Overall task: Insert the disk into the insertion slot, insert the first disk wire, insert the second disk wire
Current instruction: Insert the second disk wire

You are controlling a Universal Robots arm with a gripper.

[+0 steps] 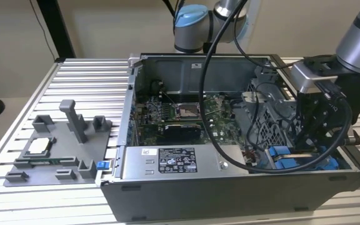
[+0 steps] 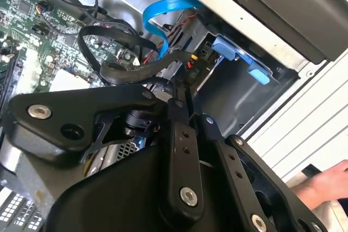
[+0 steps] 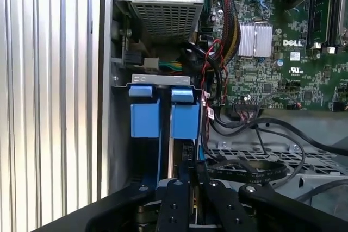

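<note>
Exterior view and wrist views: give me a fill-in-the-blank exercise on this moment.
The insertion slot has ___ plastic tabs.
The gripper is at the exterior view's ___ end of the computer case.
The grey fixture lies at the exterior view's ___ of the case.
Missing: blue; right; left.

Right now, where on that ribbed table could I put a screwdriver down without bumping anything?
The ribbed table is bare behind the grey fixture tray on the exterior view's left, and along the near edge below it. It is crowded inside the case, where the gripper hangs over the insertion slot among black cables.
</note>
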